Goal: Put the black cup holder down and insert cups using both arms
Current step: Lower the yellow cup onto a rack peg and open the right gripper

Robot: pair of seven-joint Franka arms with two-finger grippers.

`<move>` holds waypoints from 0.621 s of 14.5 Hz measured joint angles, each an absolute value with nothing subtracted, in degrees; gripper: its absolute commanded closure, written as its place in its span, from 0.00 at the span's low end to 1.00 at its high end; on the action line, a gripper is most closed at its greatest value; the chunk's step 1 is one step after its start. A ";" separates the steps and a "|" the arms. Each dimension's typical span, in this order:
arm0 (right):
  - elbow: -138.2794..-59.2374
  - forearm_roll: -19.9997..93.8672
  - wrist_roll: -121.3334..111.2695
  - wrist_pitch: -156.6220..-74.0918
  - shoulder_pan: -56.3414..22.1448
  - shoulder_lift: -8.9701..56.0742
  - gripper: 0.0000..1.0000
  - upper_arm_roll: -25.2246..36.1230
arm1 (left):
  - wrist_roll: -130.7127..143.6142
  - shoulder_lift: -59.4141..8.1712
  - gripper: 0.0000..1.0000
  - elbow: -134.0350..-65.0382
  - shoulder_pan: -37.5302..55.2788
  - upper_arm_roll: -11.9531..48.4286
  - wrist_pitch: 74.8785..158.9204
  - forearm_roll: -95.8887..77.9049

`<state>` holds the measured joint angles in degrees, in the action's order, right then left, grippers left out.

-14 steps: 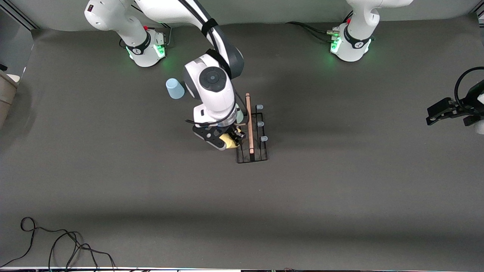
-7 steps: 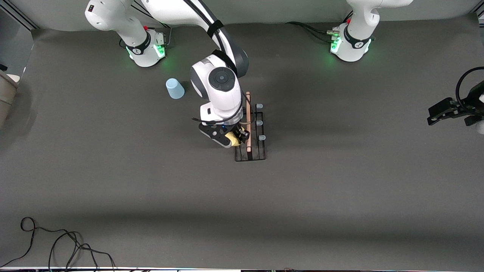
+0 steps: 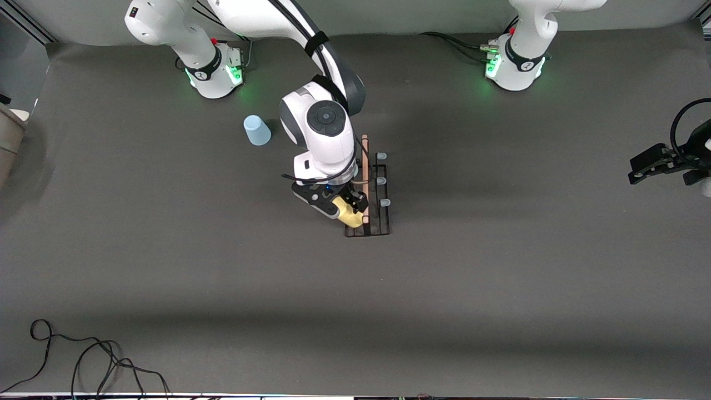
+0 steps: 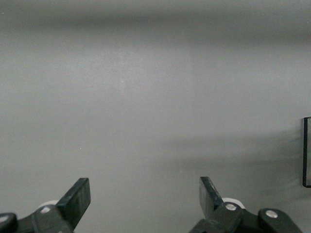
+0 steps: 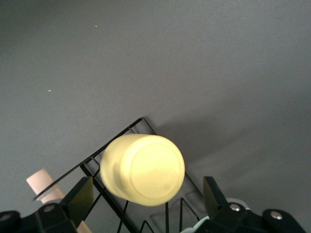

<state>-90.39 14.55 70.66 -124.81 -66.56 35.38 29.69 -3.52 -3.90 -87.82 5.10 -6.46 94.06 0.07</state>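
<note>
The black cup holder [image 3: 377, 222] stands mid-table, its wooden handle [image 3: 365, 145] pointing toward the front camera. A yellow cup [image 3: 350, 215] sits tilted on the holder, base outward, at the end nearest the front camera and on the right arm's side of the handle. My right gripper [image 3: 345, 206] is open around the yellow cup [image 5: 142, 169], its fingers [image 5: 81, 198] clear of the cup's sides. The light blue cup [image 3: 256, 130] stands upside down on the table nearer the right arm's base. My left gripper [image 3: 649, 165] waits open at the left arm's end of the table. The right arm hides any other cup.
Three bare pale-tipped pegs [image 3: 381, 181] line the holder's side toward the left arm. A coil of black cable [image 3: 83, 355] lies at the table's front corner, toward the right arm's end. The left gripper [image 4: 145, 194] has only bare table under it.
The right gripper has opened and let go of the yellow cup, which now leans on the holder a little nearer the front camera. The left arm has not moved.
</note>
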 measured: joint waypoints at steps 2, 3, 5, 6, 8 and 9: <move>-90.16 14.55 70.66 -124.80 -66.52 35.30 0.00 29.96 | -3.52 -3.90 0.00 -87.82 5.10 -6.46 94.06 0.07; -89.94 14.55 70.66 -124.80 -66.47 35.22 0.00 30.14 | -3.52 -3.90 0.00 -87.82 5.10 -6.46 94.06 0.07; -89.33 14.49 70.29 -124.06 -66.16 34.65 0.00 30.46 | -3.52 -3.90 0.00 -87.83 5.10 -6.46 94.06 0.07; -88.56 14.45 69.43 -122.23 -65.78 34.21 0.00 30.64 | -3.52 -3.90 0.00 -87.82 5.10 -6.45 94.06 0.07; -86.11 14.43 66.71 -116.66 -64.16 32.72 0.00 30.95 | -3.52 -3.90 0.00 -87.81 5.10 -6.45 94.06 0.07; -84.79 14.43 64.79 -113.62 -62.92 31.63 0.00 31.04 | -3.52 -3.90 0.00 -87.81 5.10 -6.45 94.06 0.07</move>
